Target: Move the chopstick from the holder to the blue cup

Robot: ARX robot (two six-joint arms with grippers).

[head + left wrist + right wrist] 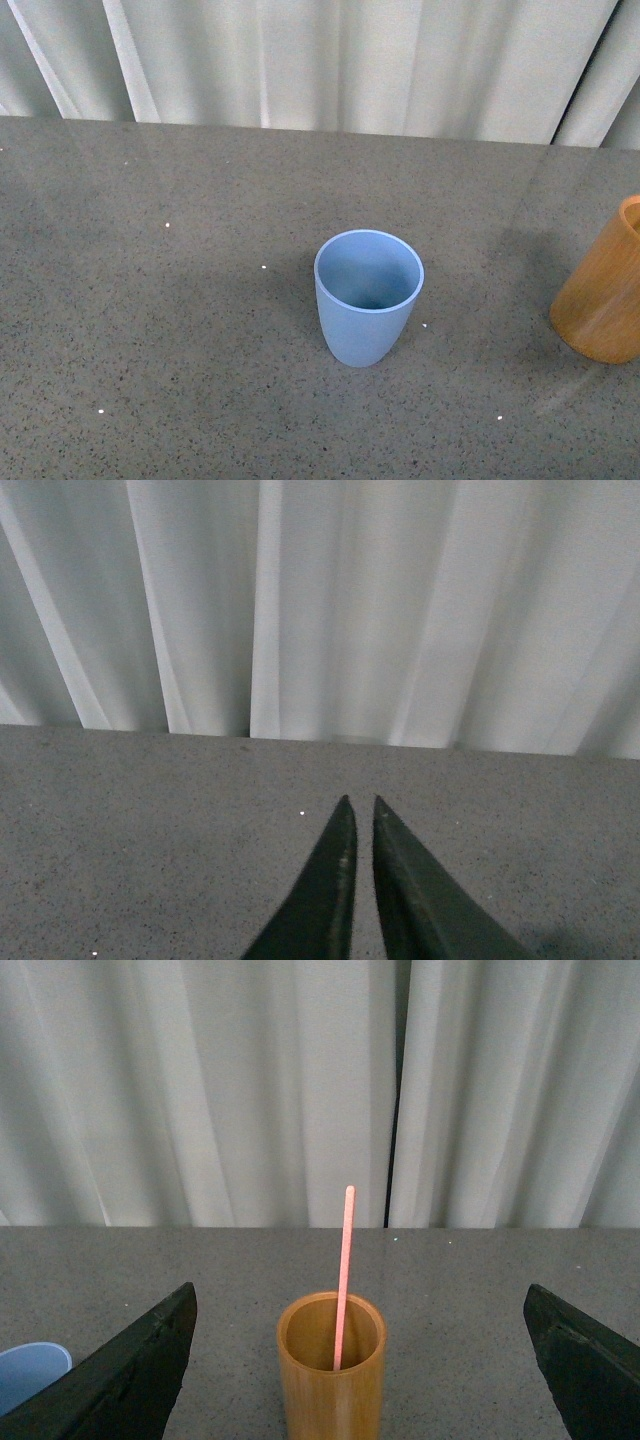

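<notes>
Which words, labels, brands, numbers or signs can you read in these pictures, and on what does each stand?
None: no text can be read in any view. The blue cup, the holder, the chopstick, the table and the curtain all show plain surfaces.

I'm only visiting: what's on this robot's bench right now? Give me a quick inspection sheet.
Surface: grey speckled table, a few white specks.
Job's things: blue cup upright, empty; chopstick standing in the holder, to the cup's right.
Clutter: nothing seen.
Grippers: left gripper jaws nearly together, holding nothing; right gripper jaws wide open, facing the holder.
Cables: nothing seen.
Surroundings: white curtain behind the table.
</notes>
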